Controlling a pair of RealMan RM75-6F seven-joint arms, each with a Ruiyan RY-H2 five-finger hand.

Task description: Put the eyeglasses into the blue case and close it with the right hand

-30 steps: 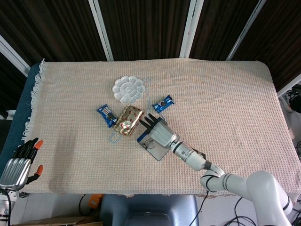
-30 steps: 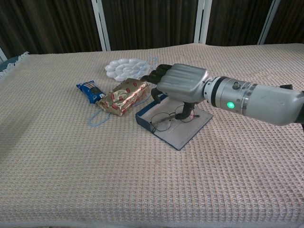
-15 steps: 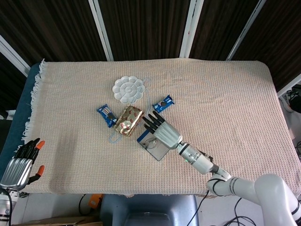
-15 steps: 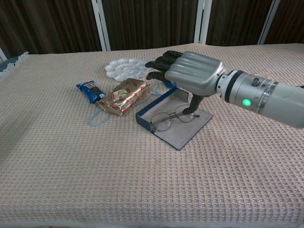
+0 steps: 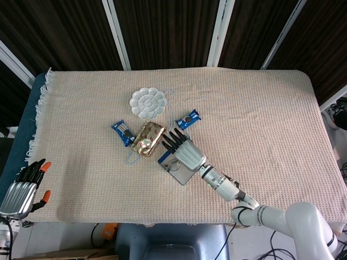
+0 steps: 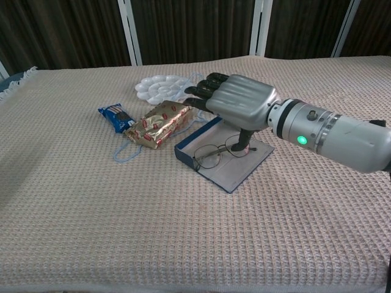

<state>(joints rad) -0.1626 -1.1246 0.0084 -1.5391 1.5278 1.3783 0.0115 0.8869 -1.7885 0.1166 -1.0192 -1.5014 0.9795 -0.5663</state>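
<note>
The blue case (image 6: 235, 172) lies open on the cloth, grey lining up, also seen as the blue case (image 5: 179, 174) from the head view. The thin-rimmed eyeglasses (image 6: 215, 153) rest inside it. My right hand (image 6: 239, 105) hovers over the case's far edge, fingers stretched toward the gold packet, thumb pointing down beside the right lens; it holds nothing. From above, the right hand (image 5: 181, 151) covers most of the glasses. My left hand (image 5: 24, 187) hangs off the table's front left corner, fingers apart and empty.
A gold-wrapped packet (image 6: 160, 124) lies just left of the case, with a blue cord loop (image 6: 124, 153) beside it. A blue snack packet (image 6: 116, 117) and a white palette (image 6: 161, 89) sit behind. Another blue packet (image 5: 188, 119) lies beyond the hand.
The right hand lifted from a low, curled pose over the case, stretched its fingers, and has now sunk slightly. The glasses and case stay put. The left hand is still.
</note>
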